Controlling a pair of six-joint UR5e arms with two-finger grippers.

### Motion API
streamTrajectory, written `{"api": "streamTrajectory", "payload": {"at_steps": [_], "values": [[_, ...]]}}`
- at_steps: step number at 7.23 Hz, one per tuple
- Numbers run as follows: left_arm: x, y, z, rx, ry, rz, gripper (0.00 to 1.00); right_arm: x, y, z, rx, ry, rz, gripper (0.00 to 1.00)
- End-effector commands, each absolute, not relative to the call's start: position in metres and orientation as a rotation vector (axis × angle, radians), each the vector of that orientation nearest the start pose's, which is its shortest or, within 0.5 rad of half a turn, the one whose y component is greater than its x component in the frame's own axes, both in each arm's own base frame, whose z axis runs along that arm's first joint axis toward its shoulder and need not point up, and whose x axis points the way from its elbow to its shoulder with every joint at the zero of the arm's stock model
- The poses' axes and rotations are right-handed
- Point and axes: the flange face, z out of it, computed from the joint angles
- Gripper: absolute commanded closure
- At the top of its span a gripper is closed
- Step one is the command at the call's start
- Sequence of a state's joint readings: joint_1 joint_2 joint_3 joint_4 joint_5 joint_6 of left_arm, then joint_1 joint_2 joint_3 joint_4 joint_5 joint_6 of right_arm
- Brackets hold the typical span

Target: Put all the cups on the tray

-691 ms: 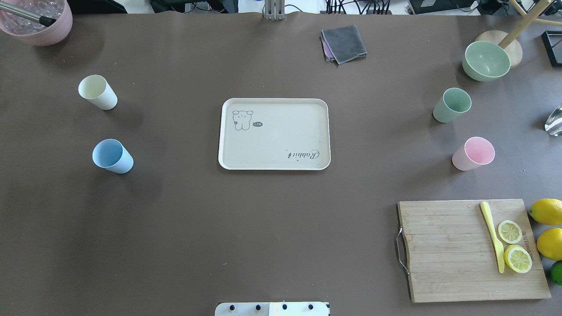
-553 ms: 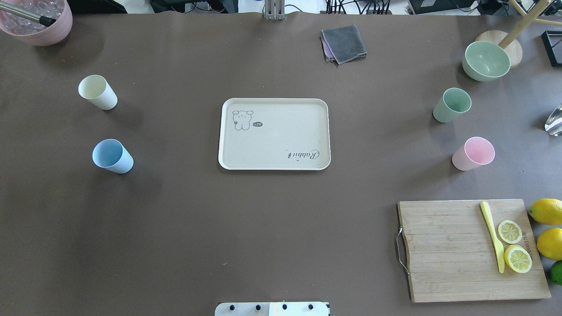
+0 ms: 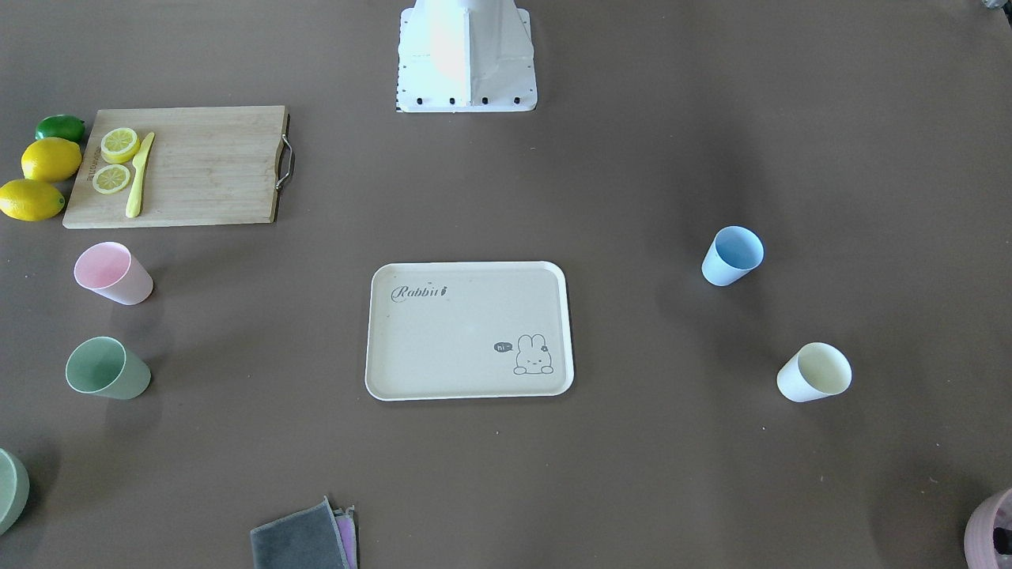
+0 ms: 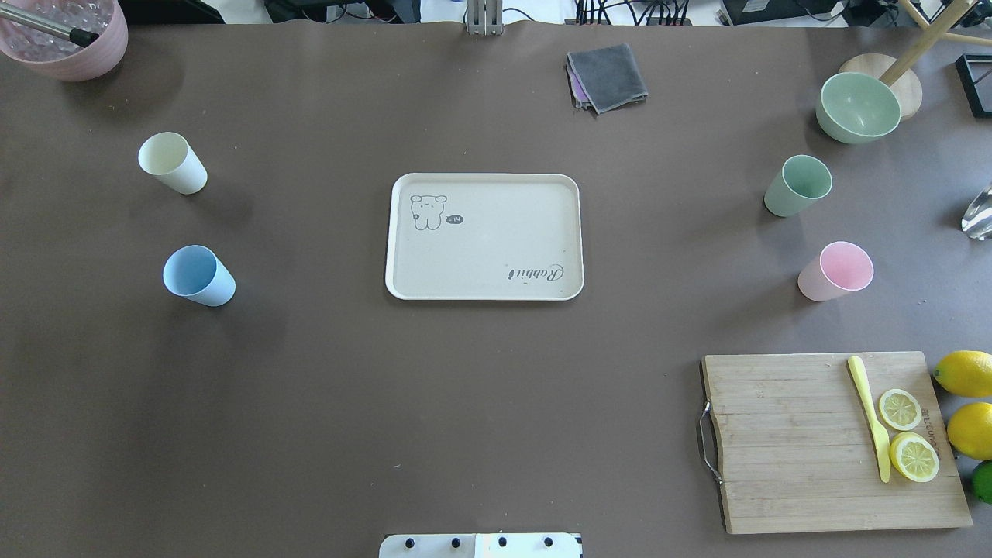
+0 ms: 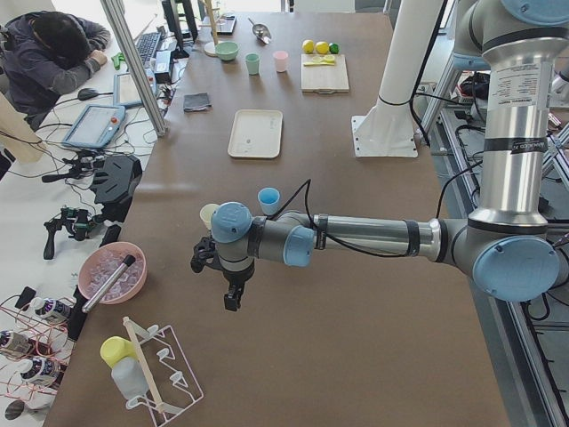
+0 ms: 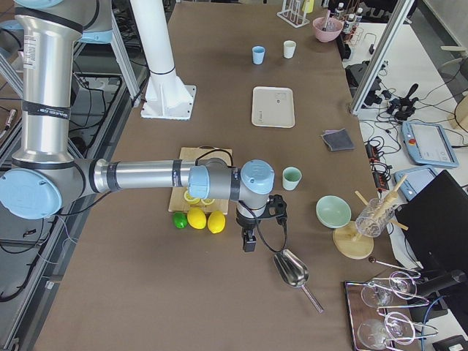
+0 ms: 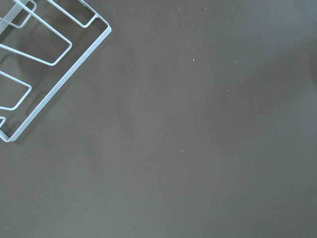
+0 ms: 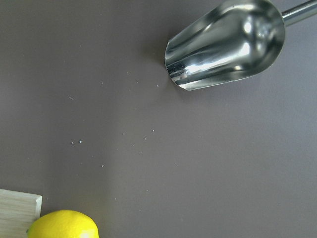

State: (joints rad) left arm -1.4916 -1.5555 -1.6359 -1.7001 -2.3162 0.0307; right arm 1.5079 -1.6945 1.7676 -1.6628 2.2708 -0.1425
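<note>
Left hand (image 5: 232, 294) and right hand (image 6: 249, 240) are held over the ends of the table (image 4: 465, 403); released or clenched cannot be told. Nothing has been moved since a moment ago. The tray (image 4: 496, 256) lies bare mid-table, with yellow cup (image 4: 172, 163) and blue cup (image 4: 199, 276) left, green cup (image 4: 797, 186) and pink cup (image 4: 835, 271) right. All four remain to be placed.

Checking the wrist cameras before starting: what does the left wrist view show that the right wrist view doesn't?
Only the left wrist view shows the corner of a white wire rack. Only the right wrist view shows a metal scoop, a lemon and a corner of a wooden board. Both show the brown table.
</note>
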Motion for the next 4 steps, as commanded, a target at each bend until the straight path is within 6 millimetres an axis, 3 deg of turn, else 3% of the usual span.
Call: {"api": "streamTrajectory", "payload": {"at_steps": [1,2,3,4], "values": [[-0.026,-0.501,0.594,0.205,0.748,0.192,0.02,0.042,-0.446,0.627,0.024,-0.694,-0.189,0.00],[-0.026,-0.506,0.579,0.236,0.747,0.201,0.02,0.041,-0.452,0.614,0.048,-0.696,-0.197,0.00],[-0.027,-0.502,0.552,0.308,0.746,0.226,0.02,0.040,-0.481,0.579,0.133,-0.693,-0.226,0.00],[-0.028,-0.504,0.541,0.382,0.739,0.248,0.02,0.042,-0.496,0.560,0.196,-0.685,-0.242,0.00]]}}
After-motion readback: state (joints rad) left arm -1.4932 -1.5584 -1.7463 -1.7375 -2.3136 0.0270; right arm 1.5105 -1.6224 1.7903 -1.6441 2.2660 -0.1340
